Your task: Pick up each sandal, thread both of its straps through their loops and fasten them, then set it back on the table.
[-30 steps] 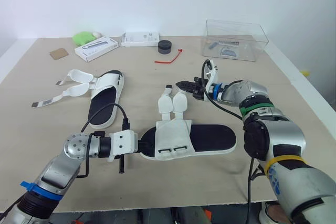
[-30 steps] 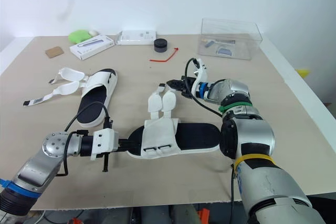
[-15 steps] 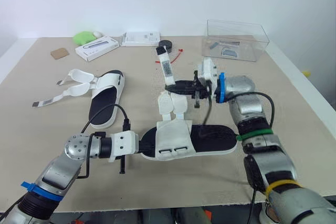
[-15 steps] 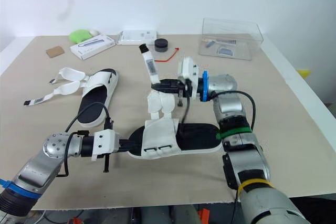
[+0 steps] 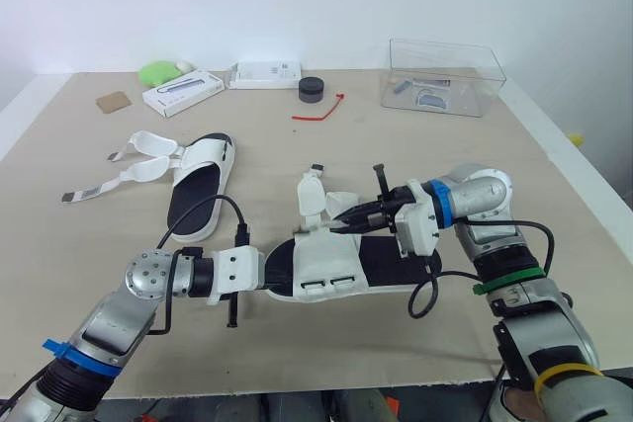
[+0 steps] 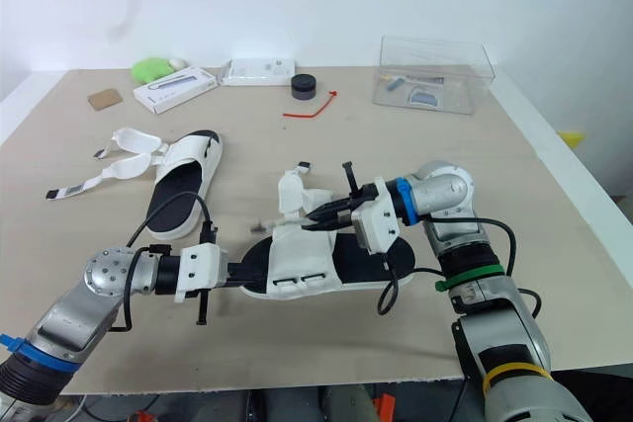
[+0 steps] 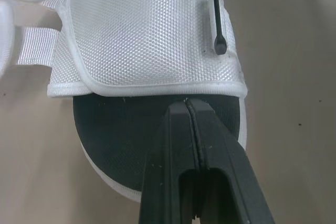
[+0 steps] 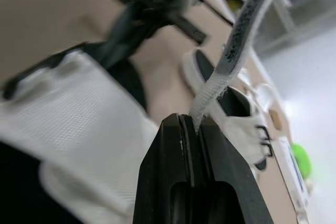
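Flat on the table [image 5: 297, 343], centre front, with the near sandal [image 5: 326, 259]: black footbed, white sole rim, a white mesh upper across the middle with two slots along its near edge. Pressed on at the rounded end by the left gripper [image 7: 186, 103], fingers [image 7: 173, 129] pressed together on the black footbed just short of the mesh. From the other side, low over the upper, the right gripper [image 5: 338, 228], nipped tight on a strap [image 8: 236, 40], with grey-backed webbing running up out of the closed fingertips [image 8: 168, 140] in the right wrist view. Behind the upper, on the far side, two padded white tabs [image 5: 312, 195] standing up. Over to the robot's left and further back, the second sandal [image 5: 198, 185], also down on the table and well apart from both grippers, with the same black footbed and white upper, both straps [image 5: 129, 160] undone and splayed out to the left, loose on the tabletop. Along the far edge, a clear box [image 5: 445, 76], a black puck [image 5: 311, 88] and a red tie [image 5: 318, 109].
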